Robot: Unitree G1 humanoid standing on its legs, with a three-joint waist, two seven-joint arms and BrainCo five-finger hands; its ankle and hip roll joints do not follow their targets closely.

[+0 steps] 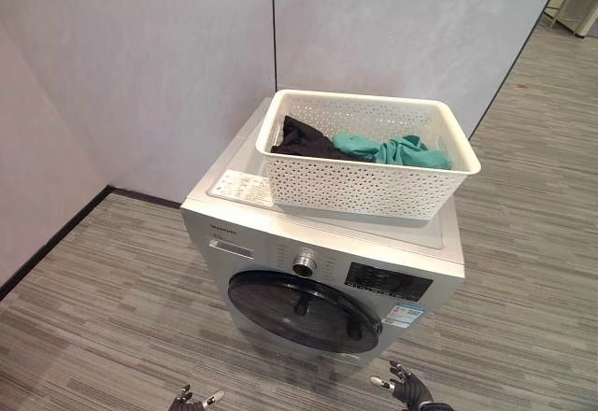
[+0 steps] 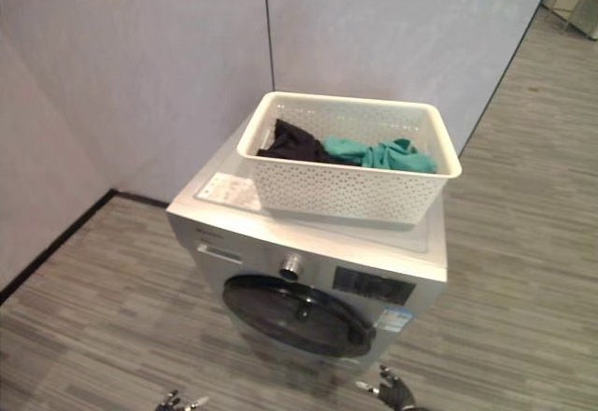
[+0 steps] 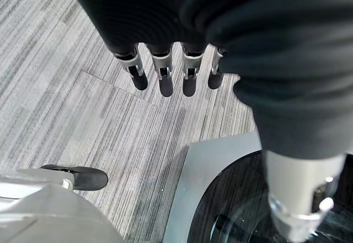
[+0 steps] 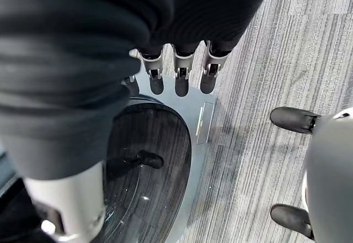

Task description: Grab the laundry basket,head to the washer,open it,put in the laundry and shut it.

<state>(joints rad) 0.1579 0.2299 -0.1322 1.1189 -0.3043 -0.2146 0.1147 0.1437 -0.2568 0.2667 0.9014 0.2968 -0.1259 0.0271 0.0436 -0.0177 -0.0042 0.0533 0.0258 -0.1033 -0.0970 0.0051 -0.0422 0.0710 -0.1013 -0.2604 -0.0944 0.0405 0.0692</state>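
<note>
A white perforated laundry basket (image 1: 366, 185) stands on top of the silver front-loading washer (image 1: 266, 229). In the basket lie a black garment (image 1: 301, 137) and a teal garment (image 1: 392, 150). The washer's round dark door (image 1: 304, 311) is closed. My left hand (image 1: 194, 400) hangs low in front of the washer, to the left of the door, fingers straight and empty. My right hand (image 1: 407, 388) hangs low below the door's right side, also open and empty. In the right wrist view its fingers (image 4: 181, 76) point down past the glass door (image 4: 149, 171).
The washer stands against a pale panelled wall (image 1: 168, 65) with a dark baseboard. Striped grey carpet floor (image 1: 93, 327) stretches to the left and right of the machine. A white label (image 1: 241, 187) lies on the washer's top at the left.
</note>
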